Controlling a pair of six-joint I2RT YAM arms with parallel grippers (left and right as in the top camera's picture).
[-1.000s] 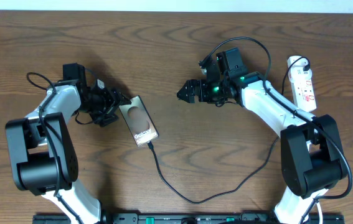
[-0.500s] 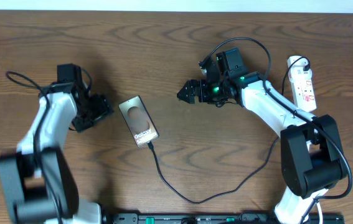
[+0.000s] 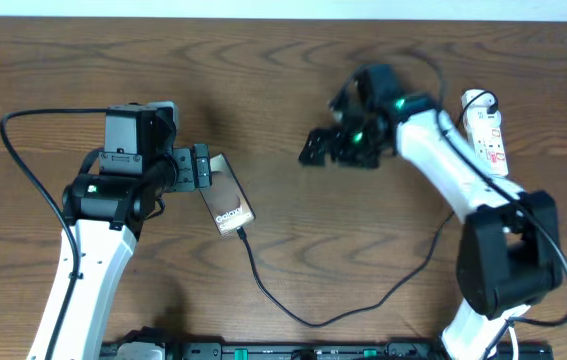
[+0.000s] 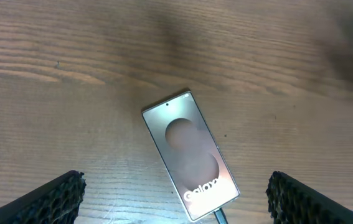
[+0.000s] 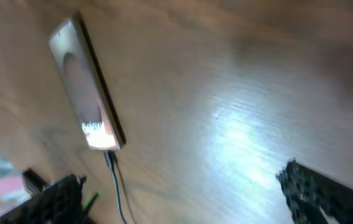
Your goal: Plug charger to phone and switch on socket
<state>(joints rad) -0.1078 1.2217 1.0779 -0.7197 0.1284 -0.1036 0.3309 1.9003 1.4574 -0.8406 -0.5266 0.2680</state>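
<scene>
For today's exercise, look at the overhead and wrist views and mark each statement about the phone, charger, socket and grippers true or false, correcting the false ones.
1. The charger is plugged into the phone at the end with the "Galaxy" lettering. True.
2. The left gripper is clamped on the phone. False: its fingers are spread wide over the phone and hold nothing.
3. The socket lies at the right side of the table, beside the right arm. True.
4. The right gripper holds the charger's connector. False: it is open and empty.
</scene>
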